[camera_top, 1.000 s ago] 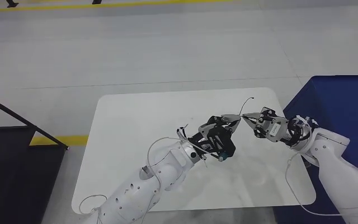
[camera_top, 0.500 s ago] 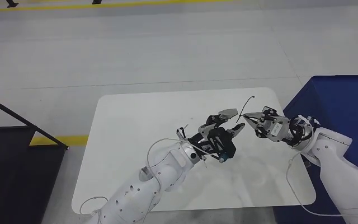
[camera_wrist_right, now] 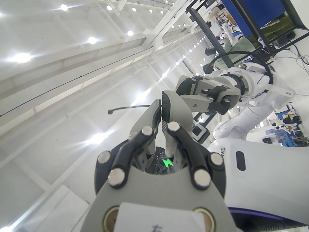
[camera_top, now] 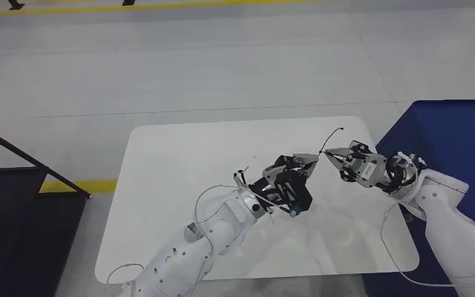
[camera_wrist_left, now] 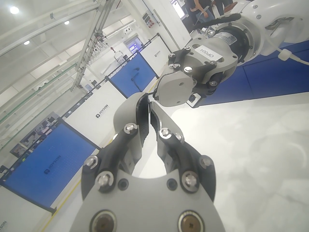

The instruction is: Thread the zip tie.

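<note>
Two white arms meet over the white counter point(camera_top: 171, 185): the left arm point(camera_top: 223, 223) comes up from the near side, the right arm point(camera_top: 438, 197) comes in past the blue cabinet point(camera_top: 438, 130), and they're nose to nose above the counter's far right part. Left fingers point(camera_wrist_left: 130, 114) are drawn almost together, just a thin slit between the pads, with the tips right up against the other arm's tips. Whether they actually pinch anything, I can't tell. Right fingers point(camera_wrist_right: 147, 118) are clamped tight on the zip tie point(camera_wrist_right: 130, 107), near one end. And the tie itself is thin and black, held up off the counter, its long free part curving away from both arms, small head at the tip.
</note>
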Robot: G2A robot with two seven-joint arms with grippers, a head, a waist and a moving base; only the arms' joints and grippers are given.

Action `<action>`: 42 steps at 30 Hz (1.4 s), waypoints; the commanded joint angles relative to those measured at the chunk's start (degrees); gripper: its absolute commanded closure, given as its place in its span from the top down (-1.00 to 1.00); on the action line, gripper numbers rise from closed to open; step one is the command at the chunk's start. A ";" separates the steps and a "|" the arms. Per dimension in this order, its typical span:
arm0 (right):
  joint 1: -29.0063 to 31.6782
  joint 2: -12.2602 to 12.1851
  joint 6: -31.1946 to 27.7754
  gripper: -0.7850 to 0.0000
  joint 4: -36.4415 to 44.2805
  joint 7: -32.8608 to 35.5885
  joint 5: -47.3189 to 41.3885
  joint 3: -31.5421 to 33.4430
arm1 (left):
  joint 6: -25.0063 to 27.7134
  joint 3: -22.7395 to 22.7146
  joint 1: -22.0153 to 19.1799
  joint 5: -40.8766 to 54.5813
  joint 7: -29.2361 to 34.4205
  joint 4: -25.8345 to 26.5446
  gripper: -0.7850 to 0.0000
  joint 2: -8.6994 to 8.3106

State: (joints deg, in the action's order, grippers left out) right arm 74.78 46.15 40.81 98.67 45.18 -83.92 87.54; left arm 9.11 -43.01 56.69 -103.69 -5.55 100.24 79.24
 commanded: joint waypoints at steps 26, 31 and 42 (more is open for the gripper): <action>-0.95 1.10 -0.35 -1.00 -0.57 -3.80 -3.44 2.23 | 12.51 1.18 -0.63 -6.51 0.15 -1.46 -1.00 0.35; -1.00 1.27 -0.08 -1.00 -0.61 -3.88 -3.09 2.15 | 13.19 0.91 -0.51 -6.16 0.01 -1.35 1.00 0.45; -1.56 1.47 0.62 -1.00 -1.55 -4.14 -3.45 3.42 | 17.94 -1.71 -0.04 0.03 -0.07 -2.70 1.00 0.40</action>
State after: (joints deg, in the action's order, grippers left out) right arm 73.22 47.62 41.45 97.13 41.04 -87.41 90.92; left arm 25.84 -44.19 56.68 -104.85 -5.85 97.94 79.71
